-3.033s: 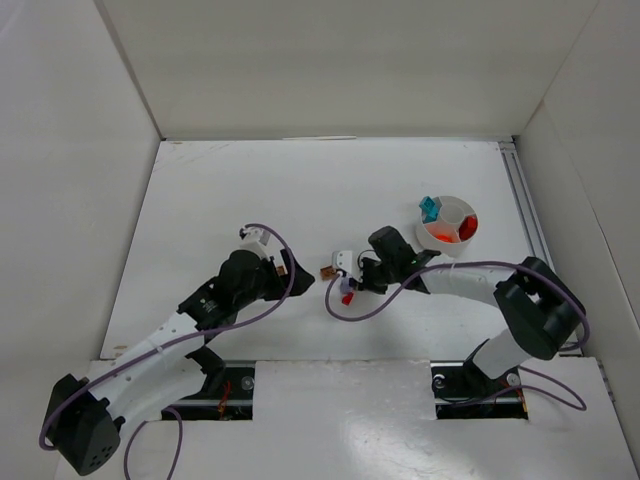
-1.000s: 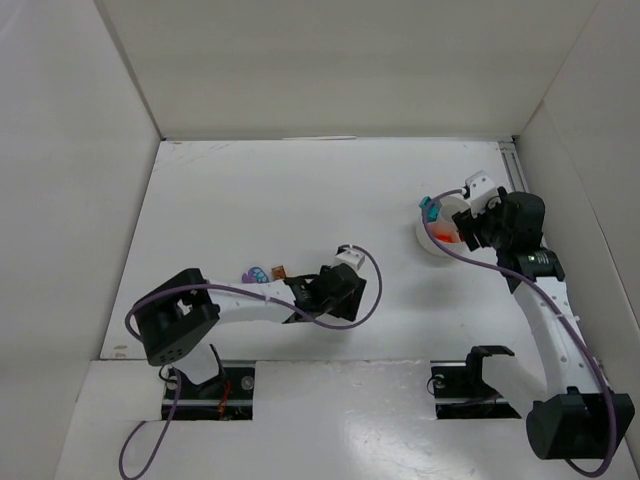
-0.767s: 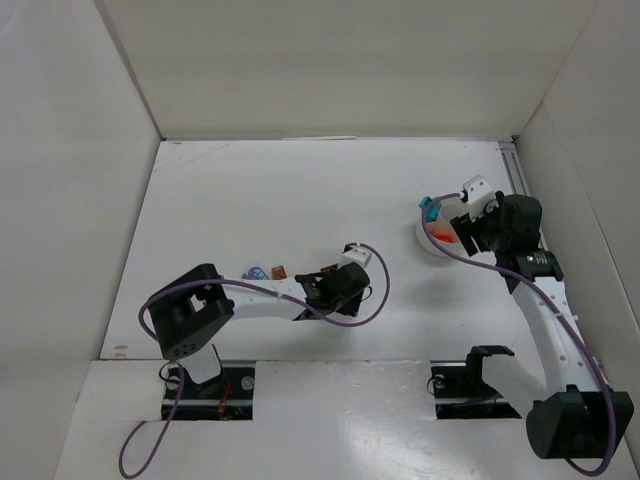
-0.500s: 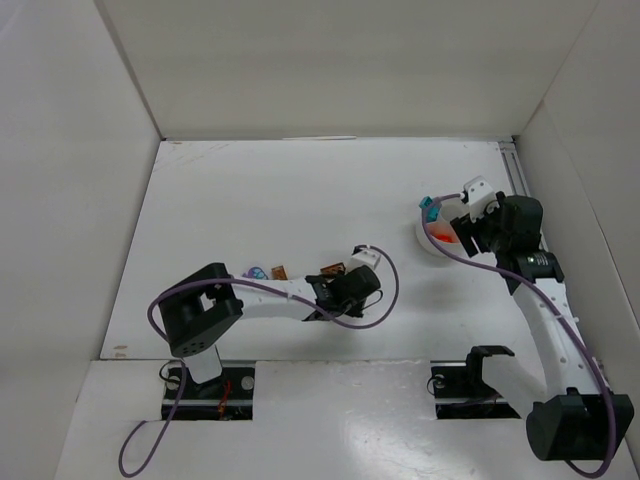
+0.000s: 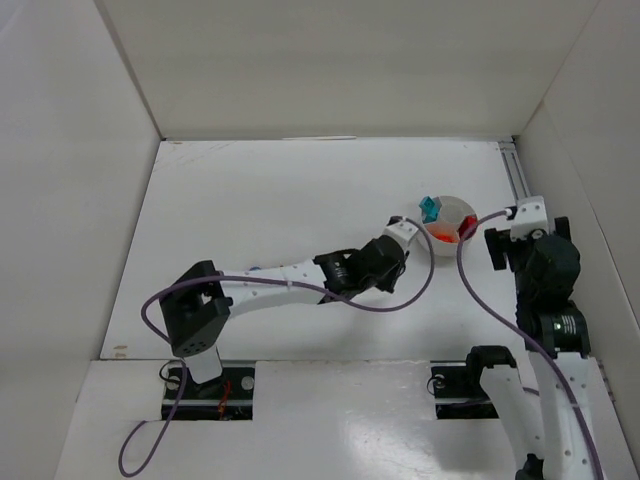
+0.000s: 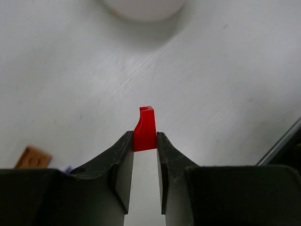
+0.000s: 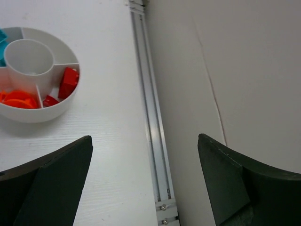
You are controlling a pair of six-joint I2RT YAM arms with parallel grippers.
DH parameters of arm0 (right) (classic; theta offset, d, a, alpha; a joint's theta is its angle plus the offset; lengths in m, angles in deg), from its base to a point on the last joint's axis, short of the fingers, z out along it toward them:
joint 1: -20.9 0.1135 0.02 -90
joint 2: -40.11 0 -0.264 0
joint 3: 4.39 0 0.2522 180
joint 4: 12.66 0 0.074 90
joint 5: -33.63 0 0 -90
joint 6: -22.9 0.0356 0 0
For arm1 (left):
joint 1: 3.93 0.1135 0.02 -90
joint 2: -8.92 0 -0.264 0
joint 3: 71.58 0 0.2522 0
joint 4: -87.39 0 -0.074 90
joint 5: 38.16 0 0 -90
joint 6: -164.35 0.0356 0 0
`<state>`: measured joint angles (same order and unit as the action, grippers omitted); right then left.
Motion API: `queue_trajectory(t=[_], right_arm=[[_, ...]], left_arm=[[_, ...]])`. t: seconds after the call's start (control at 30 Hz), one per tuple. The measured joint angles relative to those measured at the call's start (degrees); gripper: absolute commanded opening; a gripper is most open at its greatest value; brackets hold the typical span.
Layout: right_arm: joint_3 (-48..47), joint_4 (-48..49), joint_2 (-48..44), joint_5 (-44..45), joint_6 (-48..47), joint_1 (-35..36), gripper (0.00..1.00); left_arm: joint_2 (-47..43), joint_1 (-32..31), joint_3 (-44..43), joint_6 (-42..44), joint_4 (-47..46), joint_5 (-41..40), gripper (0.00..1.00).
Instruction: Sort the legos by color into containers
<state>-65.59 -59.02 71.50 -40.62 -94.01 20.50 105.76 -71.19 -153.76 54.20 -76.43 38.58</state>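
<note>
My left gripper [image 6: 145,142] is shut on a small red lego [image 6: 145,128], pinched at its lower end between the fingertips above the table. From above, that gripper [image 5: 393,247] hangs just left of the round white bowl [image 5: 452,204]. The bowl is divided: teal legos [image 5: 430,209], orange bits [image 7: 19,100] and red bricks [image 7: 68,82] lie in separate sections around a bare centre cup. My right gripper [image 7: 146,165] is open and holds nothing, to the right of the bowl [image 7: 33,115]. A brown lego [image 6: 32,157] lies on the table at the lower left of the left wrist view.
An aluminium rail [image 7: 150,127] runs along the table's right edge, with the white side wall [image 7: 235,70] just beyond it. White walls close in the left and far sides. The left arm [image 5: 290,280] stretches across the table's near middle.
My left gripper closed on the red lego and carried it right, up close to the bowl. My right gripper drew back from over the bowl toward the right wall and opened wider.
</note>
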Motion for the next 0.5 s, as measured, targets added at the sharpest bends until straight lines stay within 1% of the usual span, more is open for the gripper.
queue_trajectory(t=[0.03,0.1,0.2,0.33,0.4,0.47,0.5], right_arm=[[0.00,-0.50,-1.99,1.66,0.63,0.00,1.00],[-0.09,-1.51,-5.44,4.28,1.66,0.00,1.00],[-0.15,-2.12,-8.55,6.88,2.86,0.00,1.00],[-0.87,-3.61,-8.81,9.03,3.89,0.00,1.00],[-0.94,-4.28,-8.81,9.79,4.20,0.00,1.00],[-0.94,-4.74,-8.81,10.27,4.50,0.00,1.00],[-0.94,-4.83,-8.83,10.43,4.70,0.00,1.00]], left_arm=[[0.52,0.20,-2.86,1.73,-0.35,1.03,0.07],[2.45,0.61,-8.85,4.76,-1.46,3.39,0.07],[7.69,1.57,-19.15,9.05,-3.28,7.02,0.08],[17.86,2.95,-34.16,13.68,-2.10,11.15,0.08],[23.28,3.50,-41.55,15.58,-0.96,13.20,0.11],[27.39,3.80,-46.80,17.27,0.13,14.95,0.15],[29.05,3.93,-48.78,17.99,0.57,15.69,0.15]])
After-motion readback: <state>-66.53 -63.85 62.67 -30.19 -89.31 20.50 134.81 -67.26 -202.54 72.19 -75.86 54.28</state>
